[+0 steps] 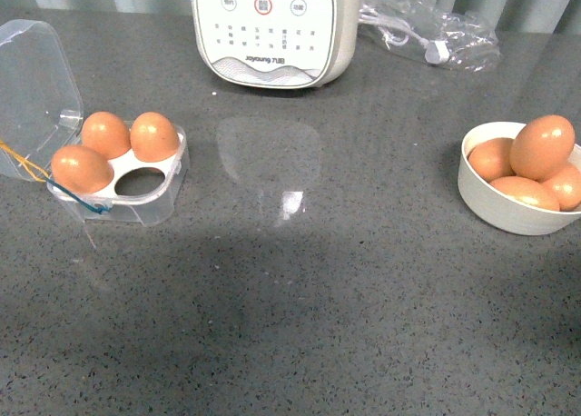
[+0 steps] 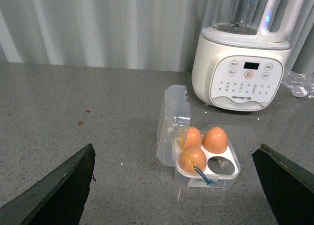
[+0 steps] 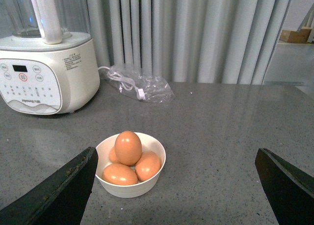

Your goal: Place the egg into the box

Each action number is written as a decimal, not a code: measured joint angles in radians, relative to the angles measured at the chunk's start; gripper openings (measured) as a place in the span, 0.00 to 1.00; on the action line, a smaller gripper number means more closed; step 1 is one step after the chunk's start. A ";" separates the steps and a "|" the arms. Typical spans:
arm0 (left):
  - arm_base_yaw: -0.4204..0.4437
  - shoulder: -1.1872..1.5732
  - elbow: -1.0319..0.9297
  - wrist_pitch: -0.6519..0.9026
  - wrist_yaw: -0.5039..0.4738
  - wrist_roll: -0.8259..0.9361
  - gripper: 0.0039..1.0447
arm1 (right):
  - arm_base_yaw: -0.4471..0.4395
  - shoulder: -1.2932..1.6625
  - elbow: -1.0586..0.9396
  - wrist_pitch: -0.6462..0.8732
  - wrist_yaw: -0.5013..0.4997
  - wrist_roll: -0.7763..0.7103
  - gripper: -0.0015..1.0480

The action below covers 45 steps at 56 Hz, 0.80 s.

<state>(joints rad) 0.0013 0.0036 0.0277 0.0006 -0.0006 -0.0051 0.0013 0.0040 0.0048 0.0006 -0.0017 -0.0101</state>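
Note:
The box (image 1: 156,207) stands open at the left of the grey counter, its clear lid (image 1: 32,80) folded back. Three orange-brown eggs fill its white tray, and the near right hole (image 1: 138,182) is empty. Several more eggs lie in a round white bowl (image 1: 499,212) at the right, with one egg (image 1: 543,146) on top. Only a dark bit of my right gripper shows in the front view. My left gripper (image 2: 175,146) is open, well back from the box (image 2: 223,178). My right gripper (image 3: 176,150) is open and holds nothing, with the bowl (image 3: 130,188) and top egg (image 3: 128,147) ahead beside one finger.
A white Joyoung blender (image 1: 272,30) stands at the back centre. A clear plastic bag with a cable (image 1: 427,34) lies at the back right. Grey curtains hang behind the counter. Bare grey counter (image 1: 309,280) stretches between box and bowl.

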 joint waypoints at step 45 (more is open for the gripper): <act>0.000 0.000 0.000 0.000 0.000 0.000 0.94 | 0.085 0.574 0.153 0.199 0.148 -0.250 0.93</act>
<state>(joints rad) 0.0010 0.0036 0.0277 0.0006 -0.0010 -0.0048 0.0868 0.5777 0.1577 0.1993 0.1459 -0.2604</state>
